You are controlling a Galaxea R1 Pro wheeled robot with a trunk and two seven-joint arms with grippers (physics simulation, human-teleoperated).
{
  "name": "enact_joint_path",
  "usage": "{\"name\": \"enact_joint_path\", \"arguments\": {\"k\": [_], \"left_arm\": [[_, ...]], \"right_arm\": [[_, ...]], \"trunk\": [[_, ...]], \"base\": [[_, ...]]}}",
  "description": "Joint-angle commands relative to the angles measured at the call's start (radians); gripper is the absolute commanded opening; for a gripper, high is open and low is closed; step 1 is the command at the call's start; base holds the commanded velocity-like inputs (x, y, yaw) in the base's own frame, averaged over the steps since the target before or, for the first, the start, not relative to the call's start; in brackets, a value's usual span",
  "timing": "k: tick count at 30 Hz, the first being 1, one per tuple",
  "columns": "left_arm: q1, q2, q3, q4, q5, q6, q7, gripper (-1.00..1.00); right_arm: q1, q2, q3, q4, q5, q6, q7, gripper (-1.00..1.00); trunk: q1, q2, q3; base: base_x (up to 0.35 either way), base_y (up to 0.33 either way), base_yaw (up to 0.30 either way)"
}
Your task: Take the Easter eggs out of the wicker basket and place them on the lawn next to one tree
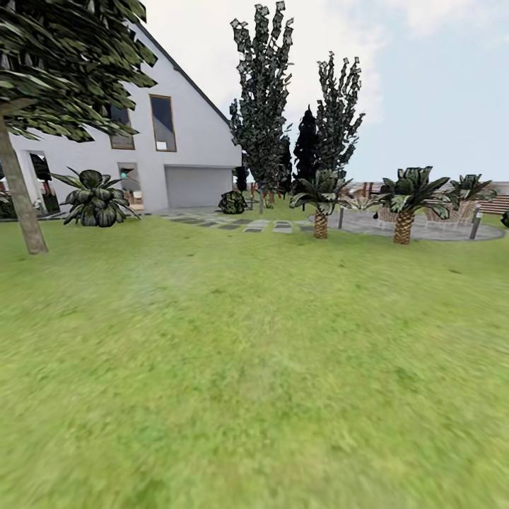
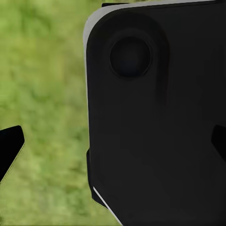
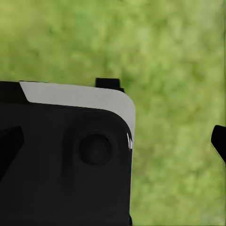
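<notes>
Head view: the lawn (image 1: pixel 254 367) takes the whole lower two thirds of the frame, flat mottled green, running open from the bottom edge up to the house and the planting line. Wide free ground in the centre and lower right.

The garden's far edge, upper half of frame: a white house (image 1: pixel 191 134) with a gabled roof at upper left, a grey garage door (image 1: pixel 196 186) below the gable, and a strip of stepping stones (image 1: pixel 233 225) leading right from it. A paved grey patch (image 1: pixel 424 227) sits at right, with a brown slat fence (image 1: pixel 495 203) at the far right edge.

The tree (image 1: pixel 21 201) stands at the left edge, its pale trunk leaning slightly and its dark crown filling the upper left corner; grass lies bare all round its foot. Two tall dark leafy trees (image 1: pixel 265 99) rise at upper centre. Three short palms (image 1: pixel 403 205) stand at centre right, and a low leafy shrub (image 1: pixel 95 200) grows before the house.

Left wrist view: the left gripper (image 2: pixel 113 146) hangs over blurred grass, dark fingertips at opposite frame edges, spread wide, nothing between them but a black robot panel (image 2: pixel 155 122) behind.

Right wrist view: the right gripper (image 3: pixel 113 143) likewise spread wide and empty, over grass and a black, white-edged robot panel (image 3: pixel 66 155).
</notes>
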Motion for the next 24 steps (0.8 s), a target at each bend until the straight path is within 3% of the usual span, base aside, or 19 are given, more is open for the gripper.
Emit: {"name": "enact_joint_path", "arguments": {"k": [1,24], "left_arm": [[0.001,0.000,-0.001,-0.002,0.000,0.000,0.000,1.00],[0.001,0.000,-0.001,-0.002,0.000,0.000,0.000,1.00]], "right_arm": [[-0.001,0.000,0.005,0.002,-0.001,-0.004,-0.001,1.00],[-0.001,0.000,0.005,0.002,-0.001,-0.003,-0.001,1.00]], "trunk": [[0.001,0.000,-0.001],[0.001,0.000,-0.001]], "base": [[0.338,0.000,0.000],[0.338,0.000,0.000]]}}
